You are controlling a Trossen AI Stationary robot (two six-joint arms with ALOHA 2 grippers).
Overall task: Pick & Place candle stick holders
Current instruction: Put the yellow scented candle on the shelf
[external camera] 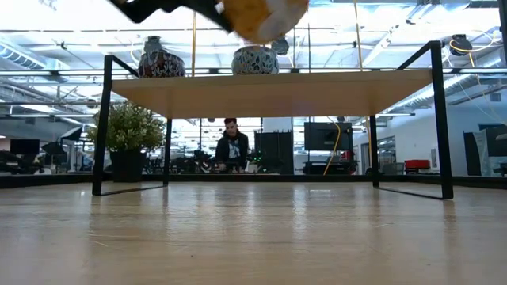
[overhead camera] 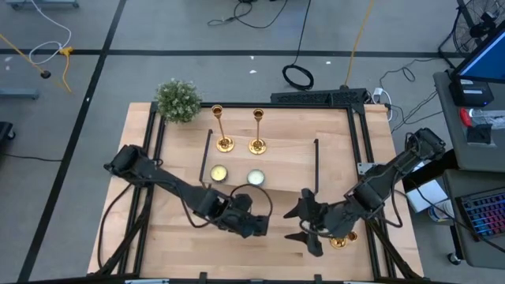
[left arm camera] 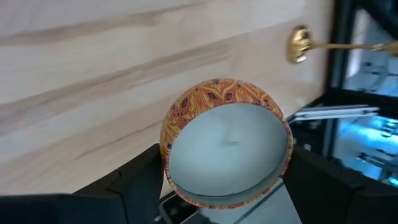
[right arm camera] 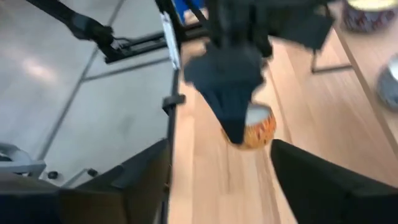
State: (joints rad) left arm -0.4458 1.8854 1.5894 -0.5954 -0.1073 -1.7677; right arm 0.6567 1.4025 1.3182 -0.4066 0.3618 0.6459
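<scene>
Two gold candle stick holders (overhead camera: 223, 131) (overhead camera: 257, 131) stand by their round bases on the wooden shelf (overhead camera: 331, 150). A third one (overhead camera: 341, 241) is near the table's front right, mostly hidden under my right arm. The left wrist view shows its base (left arm camera: 298, 45) and thin stem. My left gripper (overhead camera: 256, 225) is shut on an orange patterned candle tin (left arm camera: 224, 143) above the table's near middle. My right gripper (overhead camera: 301, 225) stands open just right of it, with nothing between its fingers (right arm camera: 143, 174). My left gripper pinches the tin's round side wall (left arm camera: 166, 146) between its two fingers, one on each side. The fingers slant down from the table's left. The tin (external camera: 261, 16) hangs clear of the table, and its pale wax face is turned toward the wrist.
Two more candle tins (overhead camera: 218, 173) (overhead camera: 255, 177) sit on the shelf's near part, and a small green plant (overhead camera: 177, 99) stands at the far left corner. The shelf's black wire legs (external camera: 103, 127) rise from the table. A person (external camera: 231, 146) is in the room beyond.
</scene>
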